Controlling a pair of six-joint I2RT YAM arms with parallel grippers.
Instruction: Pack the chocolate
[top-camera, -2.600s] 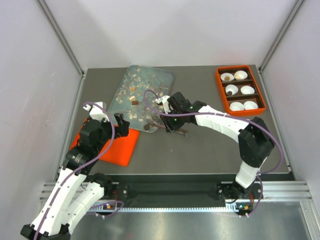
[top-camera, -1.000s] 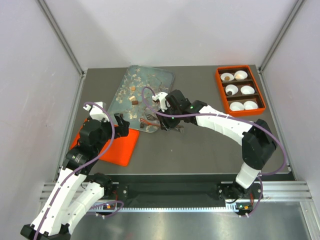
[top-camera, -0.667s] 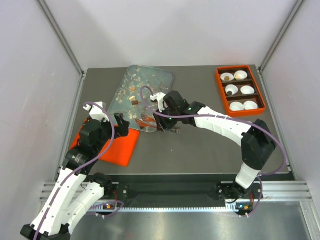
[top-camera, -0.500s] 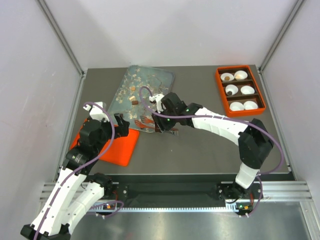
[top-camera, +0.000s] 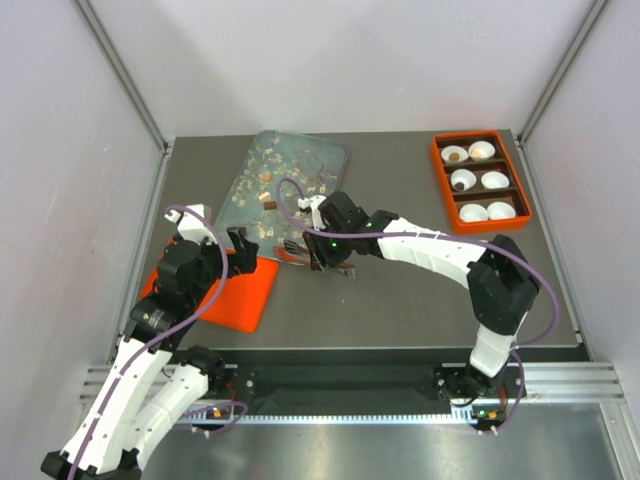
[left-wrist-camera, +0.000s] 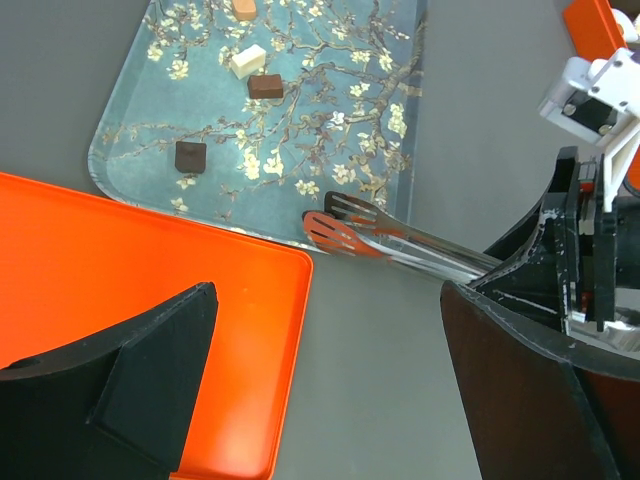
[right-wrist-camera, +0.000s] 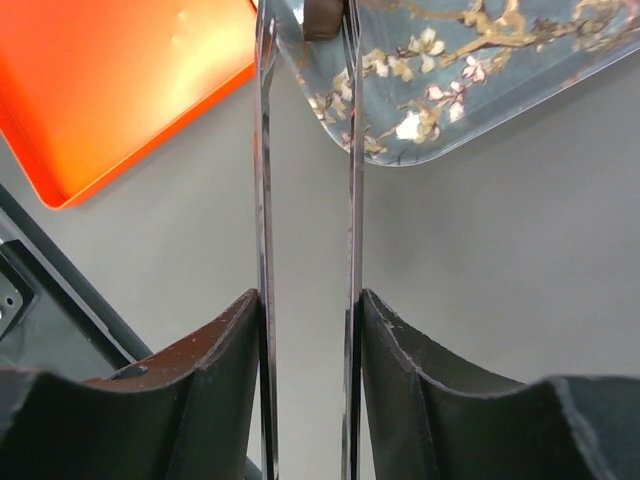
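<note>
Standing by the table, I watch the right arm finish a sideways sweep: a couple of seconds ago its claw sat over bare tabletop, and it has since slid leftward. The right gripper (top-camera: 322, 252) is clamped on the handles of the thin grey metal tongs (left-wrist-camera: 400, 240), whose slotted tips now lie at the near edge of the blue glass tray with white blossom print (left-wrist-camera: 100, 165).

The chocolate is scattered on that tray as small loose cubes. A dark brown one (left-wrist-camera: 190, 156) lies near the tray's front edge, beyond the tong tips and apart from them. From the right wrist it shows up framed between the two blades (right-wrist-camera: 322, 18), so the tongs look aimed at it, not yet closed on it.

The left gripper (top-camera: 245, 252) has not moved; it hangs with its jaws spread wide and empty over the flat orange plastic lid (left-wrist-camera: 120, 270).

Across the table, the orange compartment box (top-camera: 436, 180) holds white fluted paper cups (top-camera: 473, 212), three with a piece inside and three bare, so I reckon packing is about half done.
</note>
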